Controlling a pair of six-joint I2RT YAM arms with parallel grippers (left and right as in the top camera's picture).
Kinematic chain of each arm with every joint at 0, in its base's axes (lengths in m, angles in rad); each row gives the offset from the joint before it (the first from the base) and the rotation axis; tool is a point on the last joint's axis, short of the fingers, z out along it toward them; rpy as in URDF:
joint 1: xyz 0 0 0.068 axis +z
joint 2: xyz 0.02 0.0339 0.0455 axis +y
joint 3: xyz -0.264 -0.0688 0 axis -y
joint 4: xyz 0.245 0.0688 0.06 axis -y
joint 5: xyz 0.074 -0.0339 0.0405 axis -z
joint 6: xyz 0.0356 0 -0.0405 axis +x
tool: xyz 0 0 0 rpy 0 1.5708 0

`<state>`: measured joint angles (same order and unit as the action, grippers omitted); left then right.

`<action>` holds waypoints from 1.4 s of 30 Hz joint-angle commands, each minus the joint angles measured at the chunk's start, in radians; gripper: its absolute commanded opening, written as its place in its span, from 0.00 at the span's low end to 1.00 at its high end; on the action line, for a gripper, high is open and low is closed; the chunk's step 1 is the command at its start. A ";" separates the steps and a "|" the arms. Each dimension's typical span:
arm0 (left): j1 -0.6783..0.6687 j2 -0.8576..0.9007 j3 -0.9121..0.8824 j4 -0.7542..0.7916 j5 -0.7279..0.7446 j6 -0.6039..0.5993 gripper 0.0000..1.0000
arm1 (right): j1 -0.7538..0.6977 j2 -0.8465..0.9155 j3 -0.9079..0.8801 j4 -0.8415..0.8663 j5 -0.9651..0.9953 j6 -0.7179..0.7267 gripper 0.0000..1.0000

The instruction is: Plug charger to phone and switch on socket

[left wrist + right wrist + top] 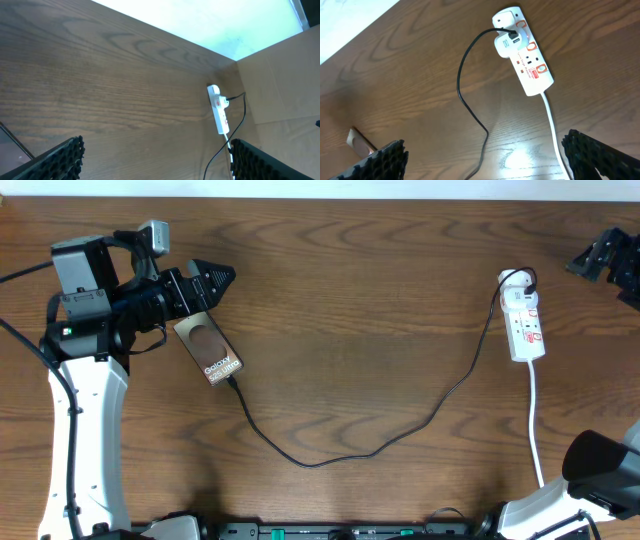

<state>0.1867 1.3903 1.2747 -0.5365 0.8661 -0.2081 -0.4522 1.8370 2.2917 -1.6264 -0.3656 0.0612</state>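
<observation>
The phone (208,348) lies slanted on the wooden table at the left, lettering up. The charger's thin black cable (330,460) runs from the phone's near end, where its tip (232,383) touches the phone's edge, across to the white socket (525,322) at the right. My left gripper (213,286) is open, just beyond the phone's far end, with nothing in it. In the left wrist view the left gripper (157,165) faces the distant socket (219,109). My right gripper (600,258) is open beyond the socket. The right gripper (492,165) looks down on the socket (527,55) and cable (470,107).
The socket's white cord (535,430) runs toward the table's front edge near the right arm's base (600,470). A white adapter (506,46) sits plugged into the strip. A pale wall (210,25) borders the far side of the table.
</observation>
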 commanded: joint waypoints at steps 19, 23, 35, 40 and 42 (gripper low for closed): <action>-0.182 -0.313 -0.176 -0.099 -0.661 0.084 0.91 | 0.002 0.000 0.005 -0.001 0.001 0.013 0.99; -0.231 -0.509 -0.348 0.023 -0.723 0.085 0.91 | 0.002 0.000 0.005 -0.001 0.001 0.013 0.99; -0.232 -1.090 -0.980 0.800 -0.726 0.156 0.91 | 0.002 0.000 0.005 -0.001 0.001 0.013 0.99; -0.215 -1.246 -1.171 0.946 -0.725 0.216 0.91 | 0.002 0.000 0.005 -0.001 0.001 0.013 0.99; -0.201 -1.300 -1.220 0.949 -0.724 0.215 0.91 | 0.002 0.000 0.005 -0.001 0.001 0.013 0.99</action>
<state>-0.0334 0.1604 0.1108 0.3958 0.1509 -0.0349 -0.4522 1.8370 2.2917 -1.6260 -0.3653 0.0616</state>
